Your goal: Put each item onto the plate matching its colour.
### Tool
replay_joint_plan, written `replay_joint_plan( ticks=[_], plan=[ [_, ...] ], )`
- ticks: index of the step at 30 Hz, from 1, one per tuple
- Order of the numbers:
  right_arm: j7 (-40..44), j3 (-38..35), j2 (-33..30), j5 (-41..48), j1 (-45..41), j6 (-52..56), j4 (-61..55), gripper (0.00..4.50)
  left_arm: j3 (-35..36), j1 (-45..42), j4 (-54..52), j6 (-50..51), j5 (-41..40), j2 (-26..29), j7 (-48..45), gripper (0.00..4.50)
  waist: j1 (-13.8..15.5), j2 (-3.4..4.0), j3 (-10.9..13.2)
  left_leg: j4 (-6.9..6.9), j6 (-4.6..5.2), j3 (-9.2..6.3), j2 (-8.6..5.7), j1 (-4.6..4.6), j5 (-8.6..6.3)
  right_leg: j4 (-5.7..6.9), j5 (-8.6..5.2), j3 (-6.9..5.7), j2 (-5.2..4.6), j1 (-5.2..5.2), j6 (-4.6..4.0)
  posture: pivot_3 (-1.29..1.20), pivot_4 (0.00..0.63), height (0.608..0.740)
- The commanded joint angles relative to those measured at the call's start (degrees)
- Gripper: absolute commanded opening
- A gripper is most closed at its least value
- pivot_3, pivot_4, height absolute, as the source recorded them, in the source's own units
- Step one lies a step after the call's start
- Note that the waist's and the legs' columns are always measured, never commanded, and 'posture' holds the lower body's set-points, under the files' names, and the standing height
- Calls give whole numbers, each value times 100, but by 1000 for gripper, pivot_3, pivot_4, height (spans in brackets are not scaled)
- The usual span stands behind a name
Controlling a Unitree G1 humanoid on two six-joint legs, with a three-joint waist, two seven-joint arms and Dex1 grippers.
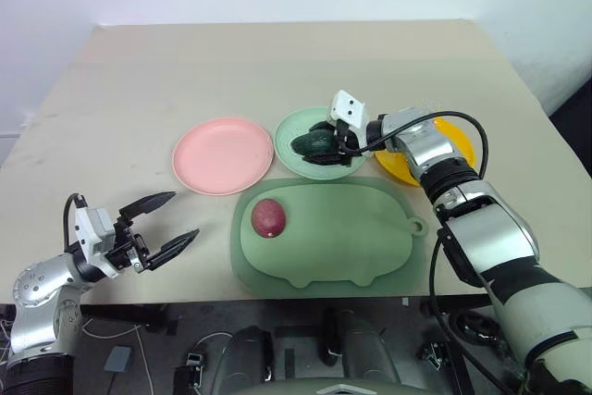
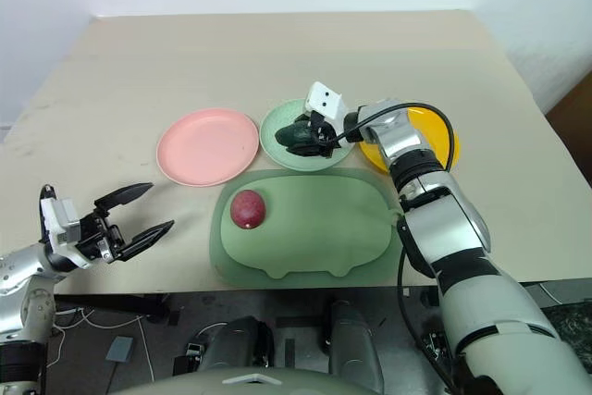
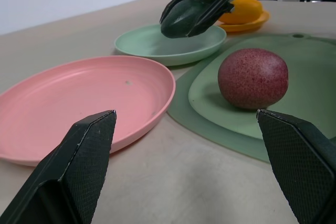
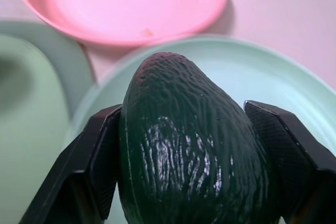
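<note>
Avocado [image 4: 189, 150] clamped in right tool [image 1: 326, 143] over mint plate [image 1: 289, 132]; left tool [image 1: 171, 219] spread, holding nothing.

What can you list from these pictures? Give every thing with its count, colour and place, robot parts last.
Table: one, beige, bearing everything.
Tray: one, sage green, at the near edge.
Pink plate: one, empty, left of the green plate.
Green plate: one, mint, middle.
Yellow plate: one, yellow-orange, behind the right arm.
Mango: one, yellow-orange, on the yellow plate.
Red fruit: one, dark red, on the tray.
Avocado: one, dark green, over the green plate.
Right gripper: black fingers, shut on the avocado.
Left gripper: black fingers, open, left of the tray.
</note>
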Motion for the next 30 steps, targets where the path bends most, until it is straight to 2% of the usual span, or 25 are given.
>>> replay_joint_plan(
  ticks=[1, 6, 9, 13, 17, 20, 24, 27, 30],
  plan=[
    [-166, -267, 95, -173, -264, 43, 96, 4464, 29, -36, -187, 6, -28, 20, 39, 4500, -3, 0, 0, 0, 0, 0, 0, 1, 0, 0, 0, 0, 1, 0, 0, 0, 150, 733],
    [-1, -634, -48, -102, -200, 222, -198, 4464, -89, -114, -334, 118, -80, 19, 27, 4500, -2, 2, 1, -1, -1, 0, 1, 0, 1, 0, 0, 1, 1, 0, 0, 0, 150, 733],
    [423, -1009, -328, 278, 96, 610, -1111, 4464, -173, -158, -520, 283, -120, 20, 30, 4500, 23, 5, 3, 0, -1, -1, 1, -1, 0, 0, 0, 1, -1, 0, 0, 0, 150, 733],
    [1091, -1556, -1171, 1279, 1396, 2106, -3921, 4464, -416, -269, -823, 546, -122, -11, 59, 4500, 120, 3, 2, 0, 0, -21, 2, -7, 0, -2, 0, -8, -6, 7, 1, 0, 150, 733],
    [1075, -2199, -1978, 2110, 2834, 3316, -6067, 4464, -614, -393, -853, 659, -42, -48, 75, 4500, 142, 5, 3, 1, 9, -28, -3, -3, -5, -9, 1, -15, -15, 11, 2, 0, 150, 733],
    [939, -2810, -2451, 2692, 3889, 3999, -7177, 4464, -780, -511, -779, 698, 102, -55, 119, 4500, 158, 7, 4, 1, 32, -30, -4, 5, -18, -4, 0, -14, -12, 12, 2, 0, 150, 733],
    [878, -3639, -2798, 3172, 5329, 4264, -8158, 4464, -1007, -746, -661, 816, 229, -115, 186, 4500, 179, 7, 4, 1, 33, -37, 2, 16, -19, -15, -4, -9, 3, 23, 2, 0, 150, 733],
    [869, -4289, -2699, 3222, 6475, 3866, -8728, 4464, -1230, -967, -516, 863, 395, -188, 212, 4500, 195, 4, 3, 0, 33, -40, 1, 15, -19, -17, -12, -5, 5, 24, 15, 0, 150, 733],
    [861, -4715, -2475, 3170, 7266, 3351, -9011, 4464, -1416, -1145, -355, 841, 510, -307, 201, 4500, 198, 2, 2, 2, 34, -39, -2, 15, -19, -19, -12, -1, 4, 28, 16, 0, 150, 733]
  ],
)
